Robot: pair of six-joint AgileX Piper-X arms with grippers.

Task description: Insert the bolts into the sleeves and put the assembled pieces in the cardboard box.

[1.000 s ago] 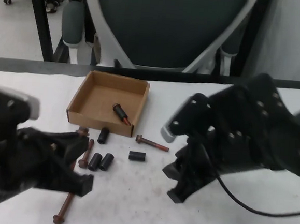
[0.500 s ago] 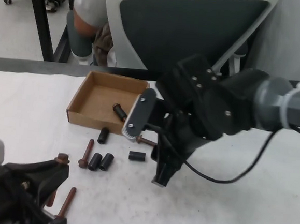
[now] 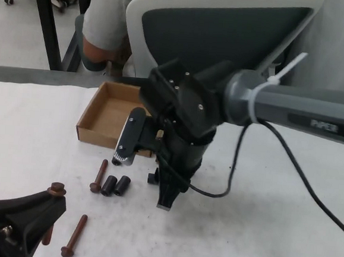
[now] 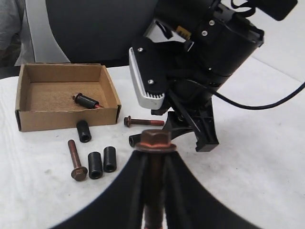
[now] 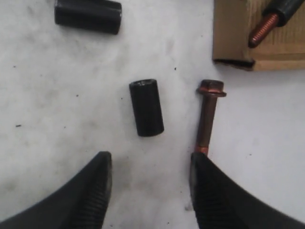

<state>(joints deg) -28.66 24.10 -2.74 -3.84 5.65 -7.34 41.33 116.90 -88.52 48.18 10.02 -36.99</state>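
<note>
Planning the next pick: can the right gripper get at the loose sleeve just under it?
Probably yes: the right gripper is open over the sleeve, though a bolt lies close beside it.

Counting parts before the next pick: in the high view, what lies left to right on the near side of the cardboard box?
Held bolt in the left gripper → loose bolt → second loose bolt → two sleeves → lone sleeve.
</note>
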